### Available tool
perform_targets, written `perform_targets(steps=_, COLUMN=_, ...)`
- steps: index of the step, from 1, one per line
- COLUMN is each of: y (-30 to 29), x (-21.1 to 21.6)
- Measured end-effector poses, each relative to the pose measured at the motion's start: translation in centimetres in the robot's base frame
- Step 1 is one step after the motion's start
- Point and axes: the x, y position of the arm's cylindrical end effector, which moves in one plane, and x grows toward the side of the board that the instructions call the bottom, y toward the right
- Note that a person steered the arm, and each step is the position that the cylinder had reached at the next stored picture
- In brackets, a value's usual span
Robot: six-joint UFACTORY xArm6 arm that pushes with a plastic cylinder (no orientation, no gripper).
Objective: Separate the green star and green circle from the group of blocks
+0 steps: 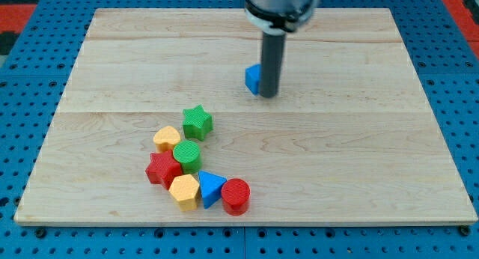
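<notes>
The green star (197,122) sits at the top of a cluster in the lower left-centre of the wooden board (374,139). The green circle (187,154) lies just below it, touching a yellow heart-like block (167,138), a red star (162,170) and a yellow hexagon (184,191). A blue triangle (209,189) and a red cylinder (235,196) close the cluster on the right. My tip (269,94) is well above and right of the cluster, right beside a lone blue block (254,78) that the rod partly hides.
Blue pegboard (30,34) surrounds the board on all sides. The arm's dark mount (281,4) hangs over the board's top edge.
</notes>
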Motion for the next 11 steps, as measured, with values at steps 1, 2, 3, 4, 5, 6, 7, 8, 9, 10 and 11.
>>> perform_targets(steps=1, y=0.6, x=-0.1)
perform_targets(steps=2, y=1.3, x=5.3)
perform_targets(steps=3, y=-0.6, x=10.5)
perform_targets(steps=4, y=-7.2, x=11.2)
perform_targets(steps=5, y=-15.2, x=7.6)
perform_targets(steps=6, y=-18.5, x=3.8)
perform_targets(steps=7, y=-16.3, x=3.2)
perform_targets(steps=8, y=-15.7, x=4.3)
perform_targets(steps=9, y=-13.8, x=7.0)
perform_targets(steps=10, y=-8.9, x=8.2)
perform_targets(steps=11, y=-6.2, x=10.6)
